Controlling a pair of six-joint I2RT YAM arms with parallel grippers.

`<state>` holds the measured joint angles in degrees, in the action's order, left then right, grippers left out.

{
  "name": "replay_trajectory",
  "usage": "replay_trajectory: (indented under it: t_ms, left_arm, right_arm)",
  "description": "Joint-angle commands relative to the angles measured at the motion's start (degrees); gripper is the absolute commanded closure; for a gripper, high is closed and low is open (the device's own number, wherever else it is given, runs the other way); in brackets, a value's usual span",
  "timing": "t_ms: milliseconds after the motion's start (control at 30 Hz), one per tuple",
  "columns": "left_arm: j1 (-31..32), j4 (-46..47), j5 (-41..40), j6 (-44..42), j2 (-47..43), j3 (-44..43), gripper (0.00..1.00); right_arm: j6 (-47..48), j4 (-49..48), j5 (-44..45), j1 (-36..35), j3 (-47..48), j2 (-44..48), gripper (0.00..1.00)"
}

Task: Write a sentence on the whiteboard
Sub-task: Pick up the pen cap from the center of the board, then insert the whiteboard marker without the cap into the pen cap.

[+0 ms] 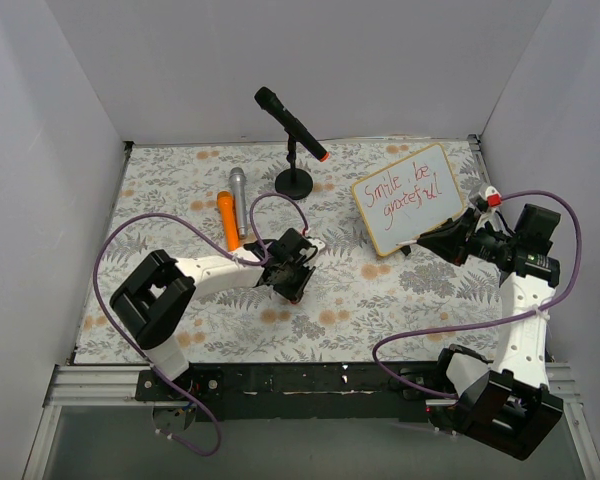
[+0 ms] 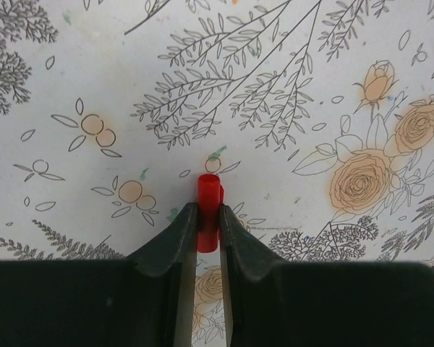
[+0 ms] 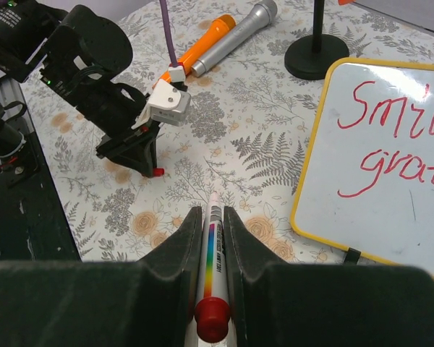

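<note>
In the left wrist view we find the left gripper (image 2: 208, 220) with its jaws pinched on a small red cap (image 2: 209, 195). The cap's top sticks out past the fingertips, just over the floral tablecloth (image 2: 289, 65). Ahead of those jaws that view gives us only cloth.

The right wrist view supplies what it cannot. There the right gripper (image 3: 211, 215) is clamped along a white marker (image 3: 214, 275) with a rainbow stripe. The marker's red end sits back between the jaws and its tip pokes out just beyond the fingertips. Ahead and to the right of these jaws, near the tip but apart from it, is the yellow-rimmed whiteboard (image 3: 409, 231). The sentence (image 3: 390, 123) on it, in red, is cut off by the frame edge.

Ahead and to the left we see the other arm's gripper low on the cloth. Beyond it an orange microphone (image 3: 202, 45) and a silver microphone (image 3: 235, 36) lie side by side.

Only the top view lets us read both lines whole: "Smile, be grateful". It also shows the black microphone (image 1: 290, 125) on its stand, farther ahead of the right jaws, past the board.
</note>
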<state>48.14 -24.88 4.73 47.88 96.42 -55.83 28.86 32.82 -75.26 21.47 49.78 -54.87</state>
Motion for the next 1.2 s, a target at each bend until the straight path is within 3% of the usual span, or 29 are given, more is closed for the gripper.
replay_trajectory:
  t_ms: [0, 433, 600, 900, 1167]
  left_arm:
    - [0.2, 7.1, 1.2, -3.4, -2.4, 2.5, 1.00]
    - [0.2, 12.7, 3.2, -5.4, -4.1, 1.1, 1.00]
    - [0.3, 15.1, 5.0, -4.7, -6.5, 1.5, 1.00]
    - [0.3, 26.3, 11.0, -2.1, -9.7, 5.6, 1.00]
    - [1.7, 35.3, 16.5, -3.2, -11.3, 10.2, 1.00]
  right_arm:
    - [-1.3, -2.3, -2.1, -1.8, -0.8, -0.8, 0.99]
    - [-2.7, -4.3, -0.4, -9.5, -1.0, -7.1, 0.99]
    - [-8.7, -11.3, -0.8, -11.8, -3.7, -8.8, 0.99]
    - [-16.8, -22.5, -0.5, -16.5, -8.0, -13.2, 0.99]
    - [-17.2, -23.1, -0.6, -20.2, -7.0, -18.2, 0.99]
